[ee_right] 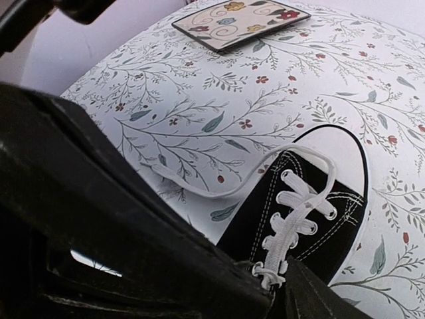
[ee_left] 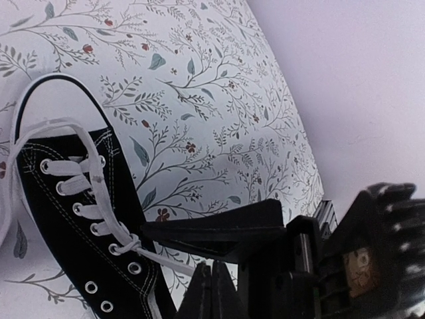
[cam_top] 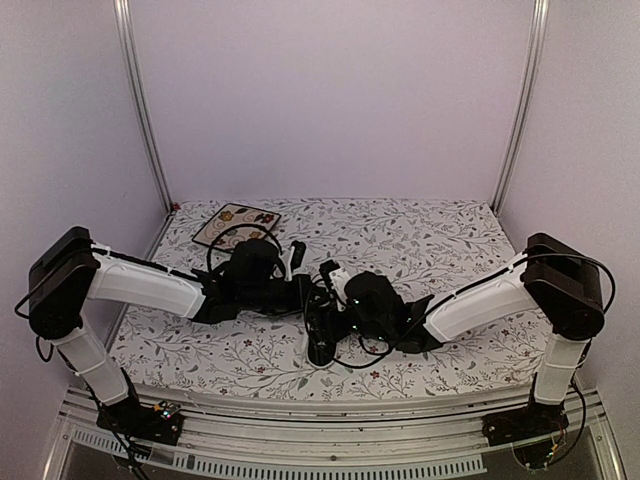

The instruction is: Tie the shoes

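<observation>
Sneaker (cam_top: 320,343), 1 only, black low-top w/ white laces, toe cap and sole edge, lies on floral cloth (ee_right: 199,100) right between the 2 grippers, which meet over its laced part. Left gripper (ee_left: 211,276): jaws pressed together, tips touching; 1 lace strand (ee_left: 166,261) runs taut from the upper eyelets straight to those tips and ends there, so pinched as far as left wrist view shows. From these jaws the shoe sits ahead and to the left, toe pointing away. Right gripper (ee_right: 279,279): jaws spread, 1 finger on each side of the top lace crossings, which sit in the gap; can't tell if either finger touches them. Ahead of these jaws the shoe stretches away, toe cap at the far end. 1 loose lace end (ee_right: 192,188) curves off the toe area and lies slack on the cloth, left of the shoe and clear of both right fingers. 1 square floral plate (ee_right: 242,16) well beyond right jaws, apart from shoe.
</observation>
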Available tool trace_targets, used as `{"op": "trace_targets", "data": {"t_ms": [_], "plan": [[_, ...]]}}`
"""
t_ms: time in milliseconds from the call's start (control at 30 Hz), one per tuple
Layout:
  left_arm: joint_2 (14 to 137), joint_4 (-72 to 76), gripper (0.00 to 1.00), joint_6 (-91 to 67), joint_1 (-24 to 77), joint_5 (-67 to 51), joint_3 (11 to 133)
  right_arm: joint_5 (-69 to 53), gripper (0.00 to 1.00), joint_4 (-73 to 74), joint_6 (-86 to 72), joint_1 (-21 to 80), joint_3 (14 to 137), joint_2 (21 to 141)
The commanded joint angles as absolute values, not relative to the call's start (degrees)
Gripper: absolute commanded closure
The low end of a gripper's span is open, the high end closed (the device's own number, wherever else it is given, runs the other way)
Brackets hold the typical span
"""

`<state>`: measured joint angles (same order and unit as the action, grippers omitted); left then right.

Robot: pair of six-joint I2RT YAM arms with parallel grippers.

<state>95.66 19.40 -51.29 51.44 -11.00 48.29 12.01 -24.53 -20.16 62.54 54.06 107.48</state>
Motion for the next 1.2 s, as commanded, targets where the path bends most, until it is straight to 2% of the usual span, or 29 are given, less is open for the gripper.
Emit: {"op": "trace_targets", "data": {"t_ms": [0, 400, 533, 667, 767, 800, 933, 1000, 1067, 1167], "plan": [[95.89, 20.93, 1.0, -51.77, 51.24, -12.16, 48.74, 19.52, 0.35, -24.73, -22.83, 62.55, 55.49, 107.37], [96.49, 21.03, 1.0, -51.86, 51.05, -13.01, 48.87, 16.99, 0.74, -26.3, -23.97, 62.57, 54.23, 105.89], [96.67, 20.78, 1.0, -51.86, 51.03, -13.27, 48.95, 17.2, 0.76, -26.59, -23.93, 62.52, 54.18, 105.85], [96.73, 20.81, 1.0, -51.45, 50.95, -13.43, 48.96, 18.08, 0.95, -26.39, -24.32, 62.58, 53.47, 105.56], [96.64, 20.47, 1.0, -50.42, 50.71, -13.43, 49.02, 18.93, 0.97, -26.24, -24.98, 62.58, 52.9, 105.28], [96.41, 19.76, 0.97, -49.8, 50.55, -13.26, 49.08, 19.12, 0.98, -26.23, -25.24, 62.57, 52.73, 105.18], [93.97, 15.94, 0.58, -46.28, 49.7, -10.54, 49.0, 19.67, 0.98, -25.96, -26.12, 62.54, 52.04, 104.86], [92.22, 12.39, 0.45, -43.29, 48.98, -8.16, 49.21, 19.77, 0.98, -25.81, -26.6, 62.58, 51.64, 104.62], [90.51, 8.83, 0.38, -40.07, 48.07, -5.65, 49.18, 19.79, 0.98, -25.71, -27.09, 62.49, 51.24, 104.29], [89.89, 5.39, 0.37, -35.39, 45.87, -4.12, 49.23, 19.48, 0.98, -25.64, -27.65, 62.49, 50.69, 103.79]]}}
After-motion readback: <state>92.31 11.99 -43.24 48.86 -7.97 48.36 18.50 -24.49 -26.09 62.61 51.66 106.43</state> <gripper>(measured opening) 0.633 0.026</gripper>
